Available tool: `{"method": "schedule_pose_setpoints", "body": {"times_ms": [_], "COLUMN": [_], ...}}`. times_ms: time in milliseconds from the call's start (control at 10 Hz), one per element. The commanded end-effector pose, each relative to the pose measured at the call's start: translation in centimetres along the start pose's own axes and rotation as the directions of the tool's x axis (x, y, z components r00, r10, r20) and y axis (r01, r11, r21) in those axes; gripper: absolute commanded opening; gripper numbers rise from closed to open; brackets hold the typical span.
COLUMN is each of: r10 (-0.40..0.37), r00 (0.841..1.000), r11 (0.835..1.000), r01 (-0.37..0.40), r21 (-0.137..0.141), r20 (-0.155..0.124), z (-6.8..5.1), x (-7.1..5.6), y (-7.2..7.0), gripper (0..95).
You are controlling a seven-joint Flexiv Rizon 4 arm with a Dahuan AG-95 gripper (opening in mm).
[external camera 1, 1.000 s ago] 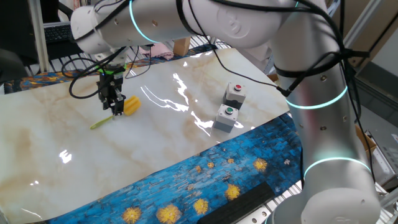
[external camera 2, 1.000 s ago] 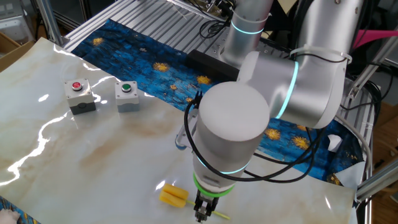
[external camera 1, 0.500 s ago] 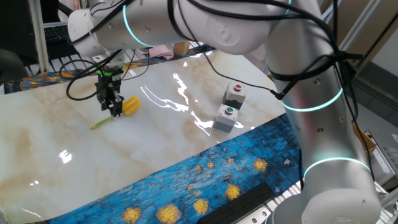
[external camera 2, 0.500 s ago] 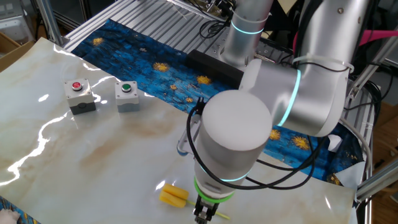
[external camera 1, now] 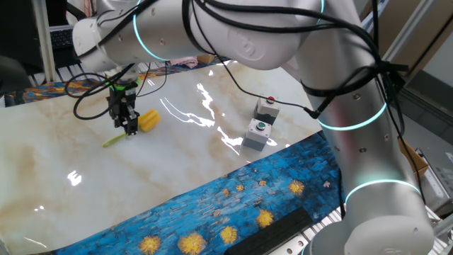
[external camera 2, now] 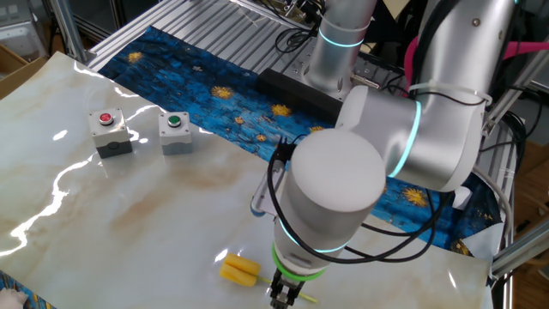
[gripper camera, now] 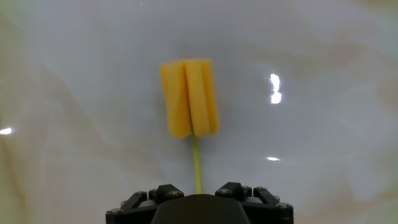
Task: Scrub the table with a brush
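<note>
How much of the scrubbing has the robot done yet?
It is only getting started. The gripper is down at the thin handle of the brush, which lies flat on the table. It has not grabbed the handle yet. Lifting the brush and scrubbing are left.

On the table [external camera 1: 85,184] we find the brush [external camera 1: 139,124] lying flat toward the far side in one fixed view, with its head to the right and its handle running down-left. The gripper [external camera 1: 130,128] stands directly over the handle, just beside the head. Two button boxes [external camera 1: 260,123] sit side by side well to the right, near the cloth [external camera 1: 233,191] along the table's near edge.
</note>
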State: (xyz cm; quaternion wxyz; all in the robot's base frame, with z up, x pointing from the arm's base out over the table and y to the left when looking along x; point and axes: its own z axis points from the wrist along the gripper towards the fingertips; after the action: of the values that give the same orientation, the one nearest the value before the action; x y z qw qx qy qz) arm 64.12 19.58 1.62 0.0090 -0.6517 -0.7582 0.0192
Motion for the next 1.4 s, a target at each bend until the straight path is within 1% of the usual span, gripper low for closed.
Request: {"method": "schedule_pose_setpoints", "body": {"times_ms": [100, 200, 700, 900, 1000, 1100, 1200, 1400], "r10": [-0.002, -0.004, -0.014, -0.022, -0.026, -0.031, -0.035, -0.039], "r00": [1.000, 1.000, 1.000, 0.999, 0.999, 0.999, 0.998, 0.998], "r11": [1.000, 1.000, 1.000, 1.000, 0.999, 0.999, 0.999, 0.999], "r01": [0.002, 0.004, 0.014, 0.022, 0.027, 0.032, 0.036, 0.041], "r21": [-0.001, -0.001, -0.014, -0.018, -0.021, -0.026, -0.026, -0.028], "r20": [0.006, 0.015, 0.027, 0.037, 0.039, 0.042, 0.045, 0.048], "z": [0.1, 0.3, 1.0, 1.2, 1.2, 1.3, 1.3, 1.3], "x": [0.0, -0.1, -0.2, -0.2, -0.2, -0.2, -0.2, -0.2], "y": [-0.1, -0.1, -0.3, -0.4, -0.4, -0.4, -0.4, -0.4], "gripper": [57.0, 57.0, 57.0, 57.0, 38.0, 38.0, 19.0, 19.0]}}
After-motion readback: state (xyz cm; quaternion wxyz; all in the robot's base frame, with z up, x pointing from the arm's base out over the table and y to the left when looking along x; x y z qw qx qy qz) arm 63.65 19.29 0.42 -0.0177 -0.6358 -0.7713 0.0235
